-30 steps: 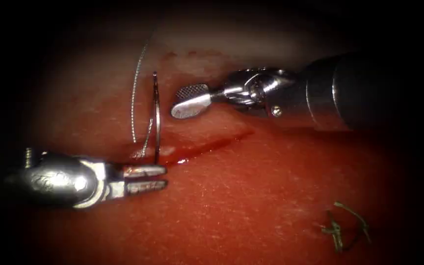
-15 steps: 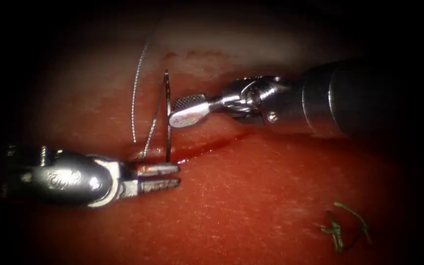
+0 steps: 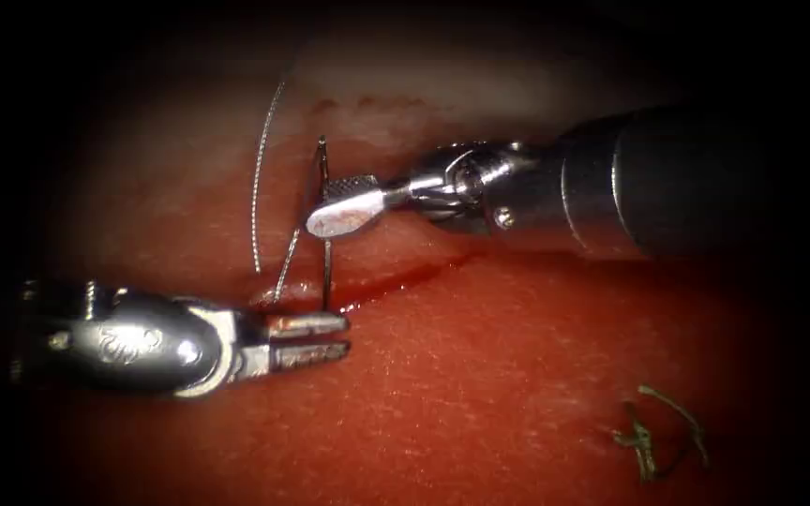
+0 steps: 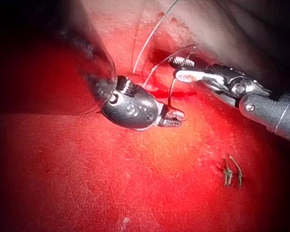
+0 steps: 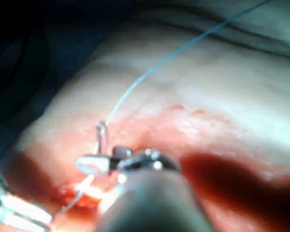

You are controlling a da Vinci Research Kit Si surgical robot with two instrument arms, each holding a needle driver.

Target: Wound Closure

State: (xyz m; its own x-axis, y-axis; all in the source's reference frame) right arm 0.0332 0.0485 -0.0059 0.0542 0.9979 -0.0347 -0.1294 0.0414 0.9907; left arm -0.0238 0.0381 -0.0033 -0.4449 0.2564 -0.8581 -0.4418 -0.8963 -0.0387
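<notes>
**Needle upright at the cut, both tools on it**

Needle stands upright left of centre, lower end at the cut in the tissue, whether sunk in I cannot tell. Left tool is at its lower end, jaws parted. Right tool has jaws parted around the upper curve, not clamped. Thread arcs up from near the cut, left of the needle. Endoscope and left wrist views show faint engraving on the left tool's body, unreadable. Cut ends of thread lie lower right; left wrist view shows them too. Red fluid pools along the cut.
</notes>
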